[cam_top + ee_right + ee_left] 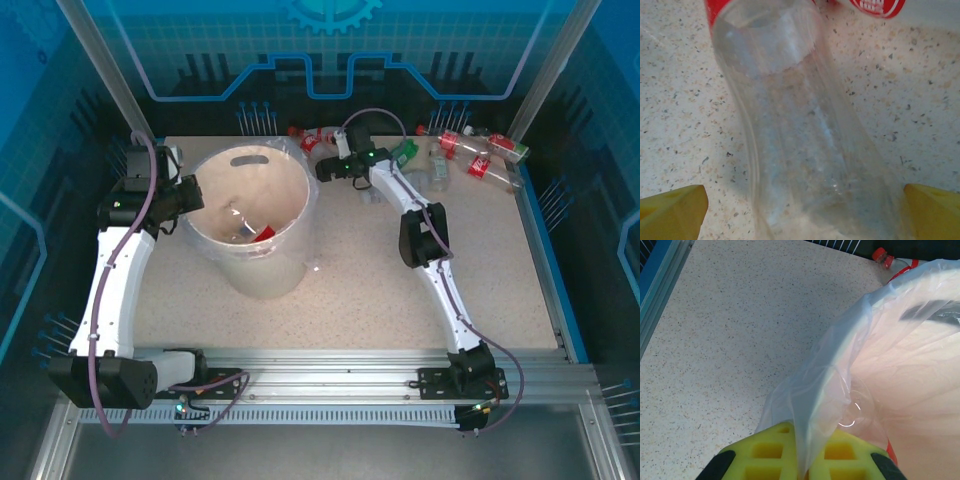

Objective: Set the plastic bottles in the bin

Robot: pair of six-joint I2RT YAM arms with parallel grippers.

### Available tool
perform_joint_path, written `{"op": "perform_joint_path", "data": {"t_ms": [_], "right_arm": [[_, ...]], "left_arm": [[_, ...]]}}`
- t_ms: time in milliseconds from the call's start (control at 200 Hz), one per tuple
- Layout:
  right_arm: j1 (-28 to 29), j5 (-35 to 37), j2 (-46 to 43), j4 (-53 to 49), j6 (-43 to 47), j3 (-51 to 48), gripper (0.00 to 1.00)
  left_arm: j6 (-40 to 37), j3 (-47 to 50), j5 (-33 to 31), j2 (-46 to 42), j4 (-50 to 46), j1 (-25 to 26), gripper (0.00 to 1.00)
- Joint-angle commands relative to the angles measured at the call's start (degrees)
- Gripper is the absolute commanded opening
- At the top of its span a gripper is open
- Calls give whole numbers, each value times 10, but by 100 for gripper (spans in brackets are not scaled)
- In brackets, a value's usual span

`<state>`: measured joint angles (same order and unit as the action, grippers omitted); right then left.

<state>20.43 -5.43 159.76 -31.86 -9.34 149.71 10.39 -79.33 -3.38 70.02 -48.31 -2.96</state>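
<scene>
The cream-white bin (268, 270) stands left of centre, with a red-labelled bottle (263, 233) lying inside it. My left gripper (190, 192) is at the bin's left rim; in the left wrist view this gripper (805, 462) is shut on the clear bag liner (815, 390) over that rim. My right gripper (323, 167) is low at the back of the table, just right of the bin. Its yellow fingertips (675, 210) stand open on either side of a clear plastic bottle (800, 140) with a red label, lying on the table. More plastic bottles (488, 160) lie at the back right, one of them green (405, 152).
Two red-capped bottles (305, 138) lie against the back edge just beyond the right gripper. A red cap (880, 254) shows past the bin's rim in the left wrist view. The speckled tabletop (400, 290) stretches in front of the bin and to its right.
</scene>
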Motion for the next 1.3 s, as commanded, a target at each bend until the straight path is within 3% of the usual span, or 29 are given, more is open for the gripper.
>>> {"op": "perform_joint_path", "data": {"t_ms": [0, 100, 305, 635, 946, 1296], "right_arm": [[-9, -27, 14, 9, -36, 29, 100], [-19, -51, 21, 17, -64, 31, 99], [-29, -79, 25, 45, -88, 26, 78], [-29, -77, -2, 70, -78, -21, 59], [-28, -70, -198, 206, -64, -307, 54], [-36, -52, -420, 192, -31, -489, 51]], "left_arm": [[30, -3, 43, -18, 42, -6, 0], [30, -4, 45, -19, 41, -6, 0], [24, -13, 42, -22, 31, -6, 0], [24, -19, 39, -30, 21, -6, 0], [28, -14, 42, -32, 22, -6, 0], [33, -2, 64, -31, 39, -6, 0]]}}
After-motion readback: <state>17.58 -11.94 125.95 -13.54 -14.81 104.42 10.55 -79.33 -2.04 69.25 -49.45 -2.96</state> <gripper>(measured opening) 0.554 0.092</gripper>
